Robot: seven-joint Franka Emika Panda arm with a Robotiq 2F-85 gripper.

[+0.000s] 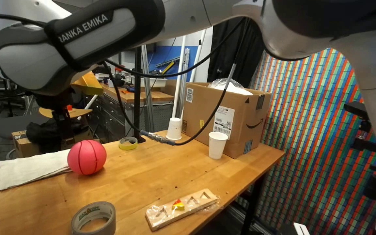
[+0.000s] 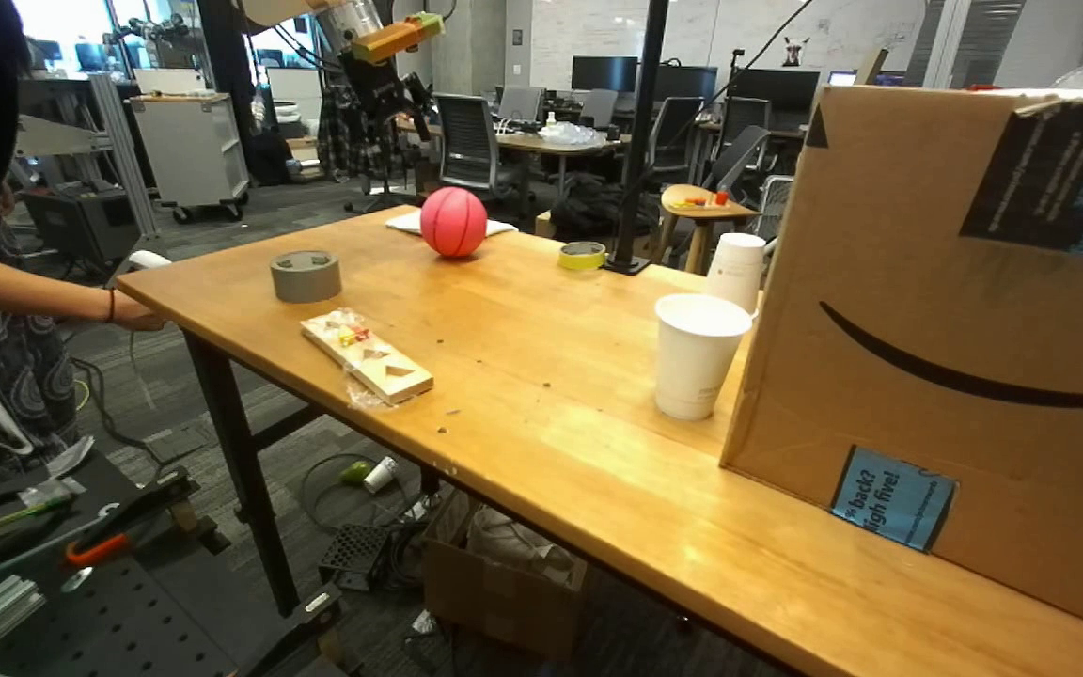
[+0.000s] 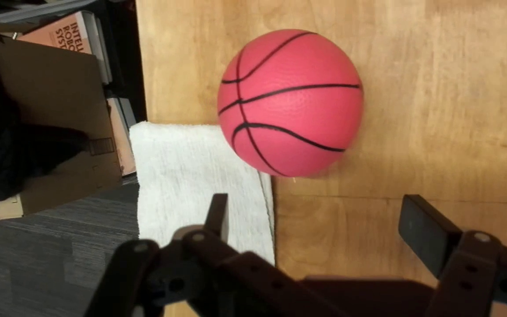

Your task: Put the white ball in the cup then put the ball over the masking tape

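Bearing the ball (image 2: 453,221), wooden table (image 2: 523,329) above carpet (image 2: 180,414)

You are in a robotics laboratory which has also an office area. Your arm (image 1: 98,42) bears the lettering "EMIKA". In an exterior view, beyond the far edge of the tabletop (image 2: 541,320), stand office chairs (image 2: 466,141) and monitors (image 2: 604,72), with a whiteboard (image 2: 598,28) behind. In the wrist view, a book (image 3: 71,35) shows "ROBO".
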